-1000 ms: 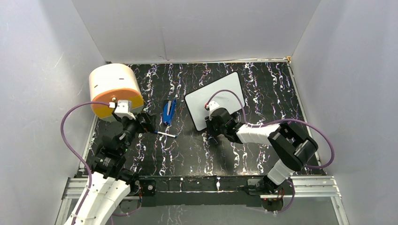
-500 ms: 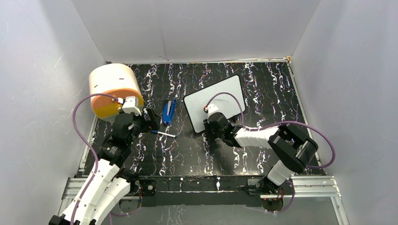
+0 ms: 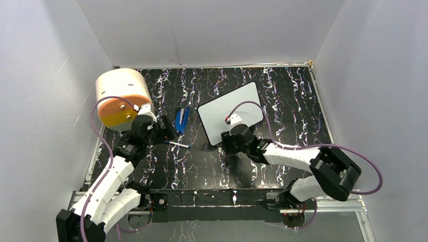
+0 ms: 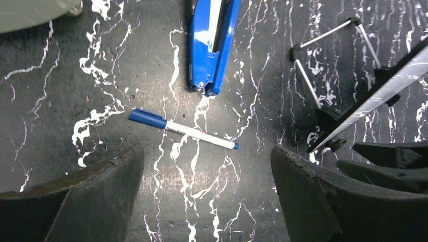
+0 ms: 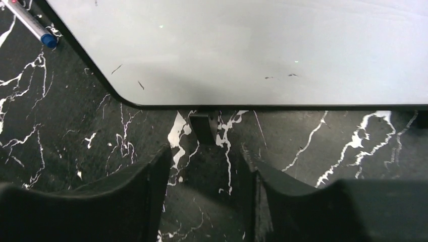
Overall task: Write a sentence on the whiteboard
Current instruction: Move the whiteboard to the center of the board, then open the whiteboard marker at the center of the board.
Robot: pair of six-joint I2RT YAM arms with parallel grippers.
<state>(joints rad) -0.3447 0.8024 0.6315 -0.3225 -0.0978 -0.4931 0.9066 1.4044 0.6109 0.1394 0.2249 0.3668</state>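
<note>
Left wrist view, entry one: left fingers (image 4: 91, 191) spread wide and holding nothing. A blue-capped marker (image 4: 181, 129) lies flat on the dark marbled surface (image 4: 75, 75) just ahead of their gap, probably lined up for pickup. A blue stapler (image 4: 212, 43) lies beyond the marker, apart from it.

Entry two: right fingers (image 5: 101, 201) parted and gripping nothing, just short of the whiteboard (image 5: 252, 45), with its black foot (image 5: 204, 126) straight ahead of their gap. The board is propped tilted and blank, ready for writing; no sentence has been started.
</note>
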